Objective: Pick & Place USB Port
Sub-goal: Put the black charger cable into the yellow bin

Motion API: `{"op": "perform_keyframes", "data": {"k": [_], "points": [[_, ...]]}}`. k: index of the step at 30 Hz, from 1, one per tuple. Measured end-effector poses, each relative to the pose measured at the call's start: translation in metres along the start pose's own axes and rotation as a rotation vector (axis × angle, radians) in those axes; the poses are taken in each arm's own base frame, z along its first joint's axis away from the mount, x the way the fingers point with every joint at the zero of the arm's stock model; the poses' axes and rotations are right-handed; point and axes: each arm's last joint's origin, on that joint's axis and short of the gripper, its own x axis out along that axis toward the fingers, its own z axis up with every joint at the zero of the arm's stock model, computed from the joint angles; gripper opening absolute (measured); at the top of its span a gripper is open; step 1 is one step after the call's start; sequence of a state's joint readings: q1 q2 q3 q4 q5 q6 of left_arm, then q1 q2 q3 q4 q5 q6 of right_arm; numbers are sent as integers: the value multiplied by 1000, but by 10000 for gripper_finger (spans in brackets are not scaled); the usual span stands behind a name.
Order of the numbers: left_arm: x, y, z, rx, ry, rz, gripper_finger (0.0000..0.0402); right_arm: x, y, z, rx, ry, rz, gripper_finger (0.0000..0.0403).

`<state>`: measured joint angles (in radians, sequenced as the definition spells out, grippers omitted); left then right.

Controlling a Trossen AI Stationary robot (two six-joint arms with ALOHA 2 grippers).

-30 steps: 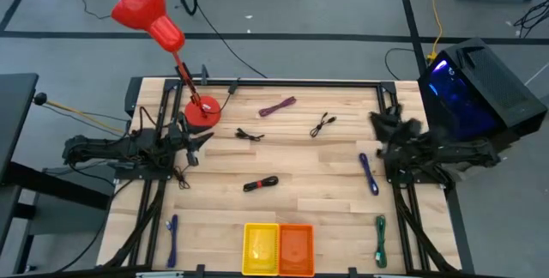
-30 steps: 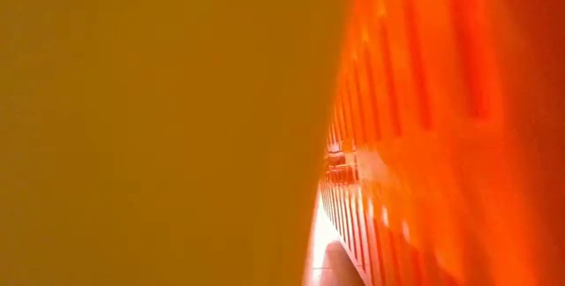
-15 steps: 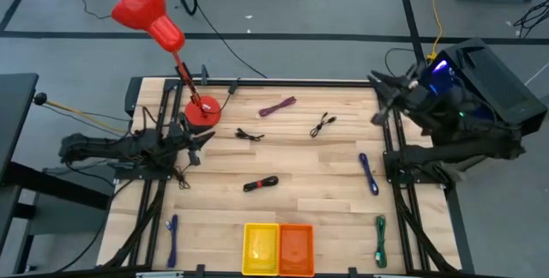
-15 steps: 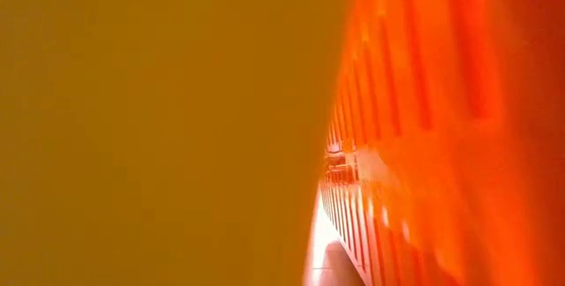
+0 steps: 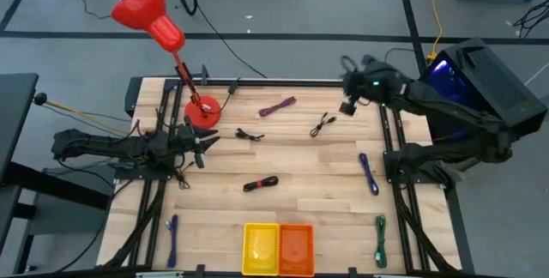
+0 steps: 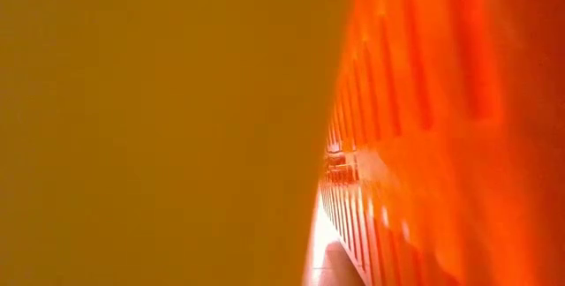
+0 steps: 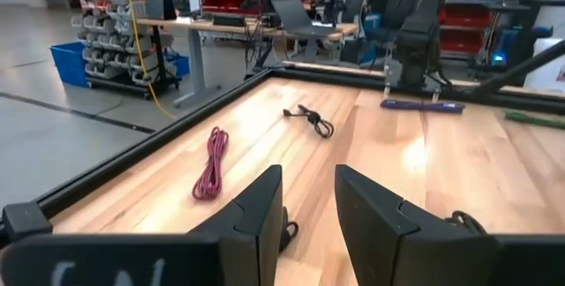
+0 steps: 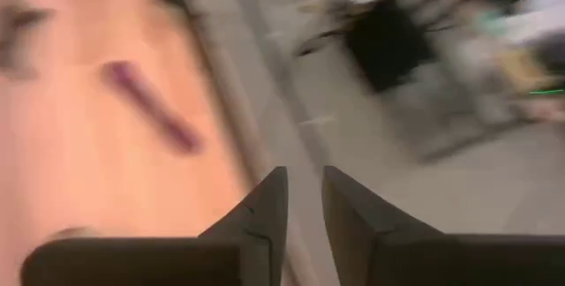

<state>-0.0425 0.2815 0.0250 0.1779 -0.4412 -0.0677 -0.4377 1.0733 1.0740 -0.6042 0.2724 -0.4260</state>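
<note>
Several coiled cables lie flat on the wooden table: a maroon one (image 5: 277, 105) (image 7: 210, 162), a black one (image 5: 322, 123) (image 7: 311, 118), a small black one (image 5: 249, 135), a black-and-red one (image 5: 261, 184), and a blue-purple one (image 5: 368, 173) (image 7: 422, 104). A green cable (image 5: 380, 239) and a blue cable (image 5: 172, 233) lie near the near edge. My left gripper (image 5: 208, 141) (image 7: 307, 215) is held well above the table's left side, pointing right, its fingers a narrow gap apart. My right gripper (image 5: 346, 65) (image 8: 305, 198) is raised over the far right corner, fingers slightly apart, holding nothing.
A yellow bin (image 5: 262, 248) and an orange bin (image 5: 296, 248) stand at the near edge; their walls (image 6: 177, 127) fill the low view. A red lamp (image 5: 150, 12) rises from its base (image 5: 202, 111) at the far left. A dark computer case (image 5: 480, 85) stands off the table's right.
My right arm has moved from its resting place at the table's right edge. It has swung toward the far edge and then leftward over the far right corner. My left gripper has edged slightly toward the right. No cable has moved.
</note>
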Motion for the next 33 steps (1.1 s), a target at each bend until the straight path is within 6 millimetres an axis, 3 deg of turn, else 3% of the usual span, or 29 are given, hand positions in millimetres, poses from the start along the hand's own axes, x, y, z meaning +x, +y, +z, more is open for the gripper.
{"op": "perform_keyframes", "data": {"k": [3,7,13,22,33], "points": [[1,0,-2,8,16,1,112,21,18,-21,8,55,131,96],[2,-1,-3,15,31,2,112,48,43,-56,-16,135,179,119],[2,-1,-3,16,35,2,112,70,73,-92,90,96,327,167],[2,-1,-3,-10,35,2,112,74,88,-98,127,30,349,228],[2,-1,-3,-10,34,10,112,93,104,-99,61,74,280,238]]}}
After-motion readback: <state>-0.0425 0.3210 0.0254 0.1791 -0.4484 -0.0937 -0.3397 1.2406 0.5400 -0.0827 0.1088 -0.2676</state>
